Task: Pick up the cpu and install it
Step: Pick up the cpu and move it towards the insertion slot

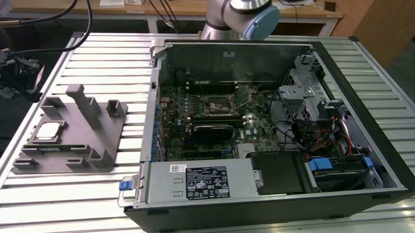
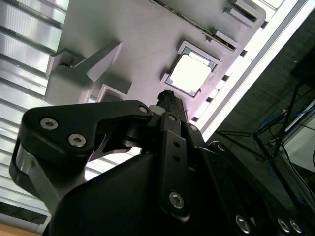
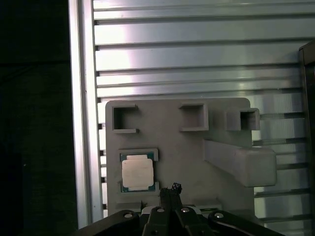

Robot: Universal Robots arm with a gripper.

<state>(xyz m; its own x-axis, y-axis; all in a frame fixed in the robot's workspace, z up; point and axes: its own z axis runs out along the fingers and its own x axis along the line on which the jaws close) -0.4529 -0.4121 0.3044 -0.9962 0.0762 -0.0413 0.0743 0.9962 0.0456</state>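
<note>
Now: end effector (image 3: 171, 189) pressed together nr cpu (image 3: 137, 174), grey fixture (image 3: 170, 145) on slatted metal table (image 3: 197, 59)

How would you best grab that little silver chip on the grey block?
Probably by two opposite side edges, coming straight down from above. The chip lies flat, face up, in a shallow pocket of the grey block, so its smooth top offers nothing to pinch, only its thin rim.

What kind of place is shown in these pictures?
Probably a robotics lab or test bench for computer assembly: an open black desktop computer case lies on a ribbed aluminium table, a grey slotted fixture holds the small silvery square cpu, and a silver-and-blue robot arm stands behind.
</note>
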